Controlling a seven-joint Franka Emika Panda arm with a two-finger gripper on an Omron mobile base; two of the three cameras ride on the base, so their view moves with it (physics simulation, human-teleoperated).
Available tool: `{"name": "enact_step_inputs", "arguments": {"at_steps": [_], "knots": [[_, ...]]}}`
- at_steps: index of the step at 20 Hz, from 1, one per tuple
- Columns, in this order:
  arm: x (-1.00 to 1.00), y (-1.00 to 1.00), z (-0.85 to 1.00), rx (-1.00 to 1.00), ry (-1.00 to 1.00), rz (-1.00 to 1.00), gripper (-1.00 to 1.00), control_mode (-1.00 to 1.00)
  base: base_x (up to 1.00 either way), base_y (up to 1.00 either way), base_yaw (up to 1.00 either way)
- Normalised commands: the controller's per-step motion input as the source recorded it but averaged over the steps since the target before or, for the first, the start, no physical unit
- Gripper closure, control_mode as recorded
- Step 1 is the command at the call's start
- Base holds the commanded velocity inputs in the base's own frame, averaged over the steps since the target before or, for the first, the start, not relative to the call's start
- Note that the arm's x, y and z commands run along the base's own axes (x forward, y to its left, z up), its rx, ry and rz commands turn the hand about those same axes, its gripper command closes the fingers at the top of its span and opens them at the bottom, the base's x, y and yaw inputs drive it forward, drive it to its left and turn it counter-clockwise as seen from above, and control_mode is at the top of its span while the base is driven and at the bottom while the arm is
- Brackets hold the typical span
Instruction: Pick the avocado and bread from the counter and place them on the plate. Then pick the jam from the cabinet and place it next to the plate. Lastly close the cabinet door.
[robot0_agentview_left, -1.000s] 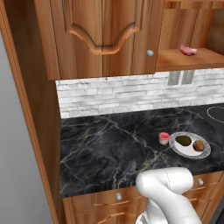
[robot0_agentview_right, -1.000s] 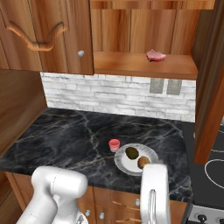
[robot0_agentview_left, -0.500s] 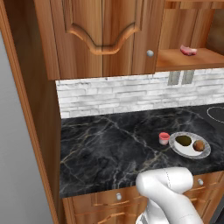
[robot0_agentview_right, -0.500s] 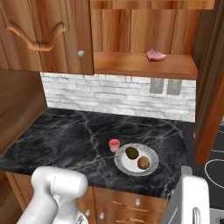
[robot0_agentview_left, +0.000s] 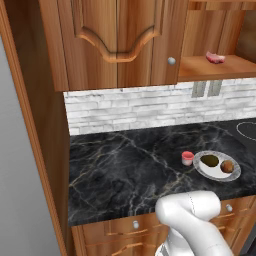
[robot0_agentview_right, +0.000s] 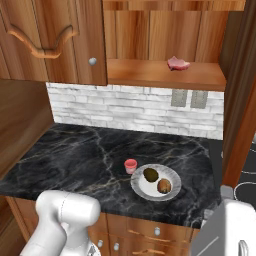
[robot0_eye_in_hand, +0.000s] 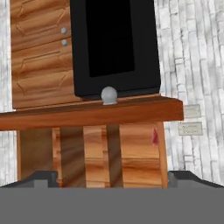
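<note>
Plate (robot0_agentview_right: 170, 192) sits on the black marble desk (robot0_agentview_right: 75, 155), toward its right end. Avocado (robot0_agentview_right: 150, 174) and bread (robot0_agentview_right: 163, 186) both lie on it, side by side, avocado at about 10 o'clock from the bread. I judge the first step done.

Jam (robot0_agentview_right: 130, 166) stands upright on the desk just beside the plate, at the plate's 9 o'clock rim, very close or touching; can't tell which. Left base view agrees: jam (robot0_agentview_left: 187, 158) left of plate (robot0_agentview_left: 200, 167). I judge the second step done too.

What's left: the cabinet door. In my hand view a door edge with a round white knob (robot0_eye_in_hand: 109, 95) stands end-on before me, at 12 o'clock from my tool (robot0_eye_in_hand: 112, 178), cabinet (robot0_eye_in_hand: 92, 162) behind it. Looks open to me, not yet shut.

A flat pink lump (robot0_agentview_right: 178, 63) lies on the open shelf (robot0_agentview_right: 165, 75) above; not part of the job.

My tool is spread wide, nothing between the tips, touching nothing.
</note>
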Motion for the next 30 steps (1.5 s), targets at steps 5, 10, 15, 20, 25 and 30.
{"name": "enact_step_inputs", "arguments": {"at_steps": [5, 10, 15, 20, 25, 30], "knots": [[0.05, -0.27, 0.18, 0.0, -0.04, 0.0, -1.0, -1.0, 0.0, 0.0, 0.0], [0.0, -0.23, 0.04, 0.0, -0.03, 0.01, -1.0, -1.0, 0.0, 0.0, 0.0], [0.0, -0.21, 0.0, -0.01, -0.02, 0.02, -1.0, -1.0, 0.0, 0.0, 0.0], [0.19, -0.21, 0.0, -0.03, 0.0, 0.02, -1.0, -1.0, 0.0, 0.0, 0.0], [0.22, -0.2, 0.0, -0.06, 0.0, 0.03, -1.0, -1.0, 0.0, 0.0, 0.0], [0.14, -0.19, 0.0, -0.09, 0.0, 0.04, -1.0, -1.0, 0.0, 0.0, 0.0]]}}
